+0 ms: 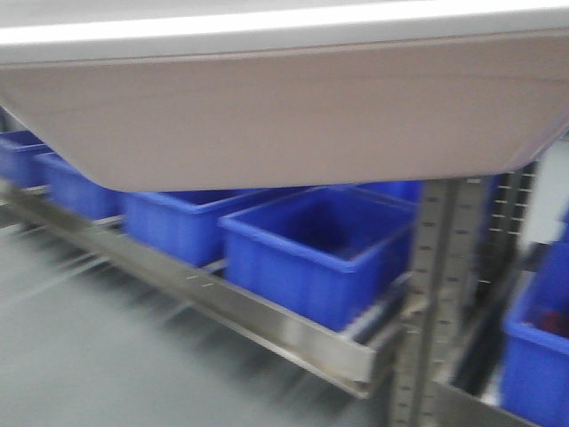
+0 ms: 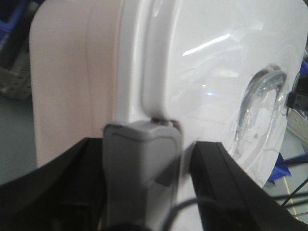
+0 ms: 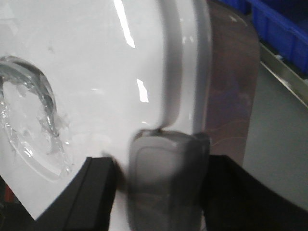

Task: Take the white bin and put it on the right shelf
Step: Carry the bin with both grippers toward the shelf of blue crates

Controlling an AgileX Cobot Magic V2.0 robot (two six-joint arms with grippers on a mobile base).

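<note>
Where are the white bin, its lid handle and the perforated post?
white bin [image 1: 284, 116]: front view, side wall.
lid handle [image 2: 261, 106]: left wrist view, recessed hollow.
perforated post [image 1: 437, 285]: front view, mid-height.

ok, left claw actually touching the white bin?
Touching. Left wrist view: the left claw straddles the grey clasp on the white bin, one black finger flush against it, no gap.

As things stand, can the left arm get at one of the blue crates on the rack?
Probably not. The left gripper is shut on a grey clasp of the white bin, which the right gripper holds too; the bin hangs above the blue crates.
</note>
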